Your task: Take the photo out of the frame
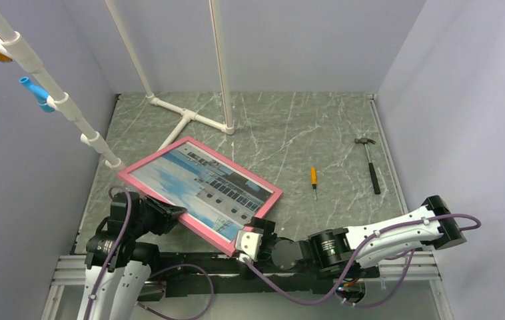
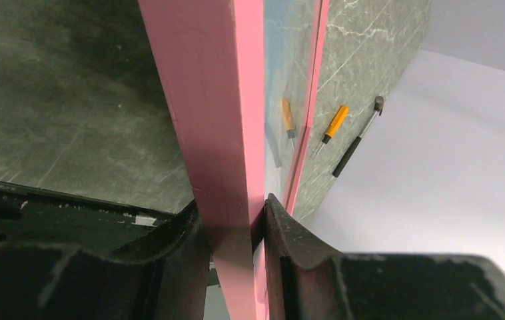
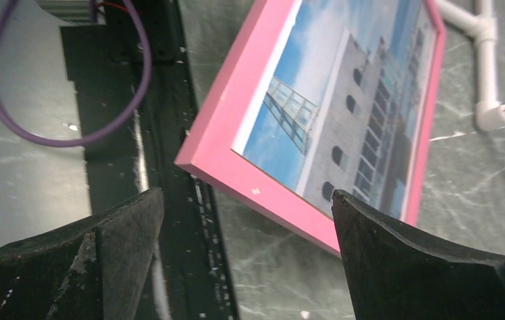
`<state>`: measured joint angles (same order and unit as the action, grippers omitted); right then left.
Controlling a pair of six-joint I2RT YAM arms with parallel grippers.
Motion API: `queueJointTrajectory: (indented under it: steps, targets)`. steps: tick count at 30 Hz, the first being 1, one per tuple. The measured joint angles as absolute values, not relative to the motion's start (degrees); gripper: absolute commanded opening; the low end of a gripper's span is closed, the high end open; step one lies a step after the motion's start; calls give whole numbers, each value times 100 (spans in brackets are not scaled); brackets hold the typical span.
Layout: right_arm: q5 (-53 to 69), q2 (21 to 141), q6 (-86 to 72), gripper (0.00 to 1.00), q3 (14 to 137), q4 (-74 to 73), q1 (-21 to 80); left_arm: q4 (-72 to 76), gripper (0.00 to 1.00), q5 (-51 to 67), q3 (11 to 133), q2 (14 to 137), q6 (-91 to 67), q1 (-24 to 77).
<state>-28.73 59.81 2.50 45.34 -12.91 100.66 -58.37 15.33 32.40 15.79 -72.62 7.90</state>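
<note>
The pink frame [image 1: 263, 181] is held tilted above the table, front side up. The photo [image 1: 196, 183] of blue sky and a grey-white building sits inside it. My left gripper [image 1: 173, 215] is shut on the frame's near-left edge; in the left wrist view the pink bar [image 2: 226, 133] is clamped between both black fingers [image 2: 290, 240]. My right gripper [image 1: 248, 239] is open and empty, just off the frame's near corner. In the right wrist view the frame [image 3: 236, 167] and the photo [image 3: 330, 113] lie beyond its spread fingers [image 3: 396, 260].
A white pipe stand [image 1: 190, 117] stands at the back, with pipes rising up the left side. An orange-handled screwdriver [image 1: 314, 180] and a hammer [image 1: 371, 167] lie to the right of the frame. Black rails [image 1: 190, 267] run along the near edge.
</note>
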Motion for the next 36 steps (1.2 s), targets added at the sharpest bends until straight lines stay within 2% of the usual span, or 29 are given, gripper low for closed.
queueJointTrajectory:
  steps: [8,16,23,33,36]
  targets:
    - [-3273,5817,1345,97,3872,-392,10173,-5959,0,1518,3522,1865,-7275,790]
    - [-3870,6455,1953,92,3653,880,10285,-6086,0,1494,3837,2147,-7286,792]
    - [-4021,6674,2110,90,3653,1347,10274,-6370,0,1529,4506,2685,-7282,790]
    - [-4906,7553,2377,69,3811,1962,10254,-6554,0,1483,4674,2766,-7321,792]
    - [-5030,7642,2416,55,3830,2106,10221,-6600,0,1470,4674,2742,-7343,794]
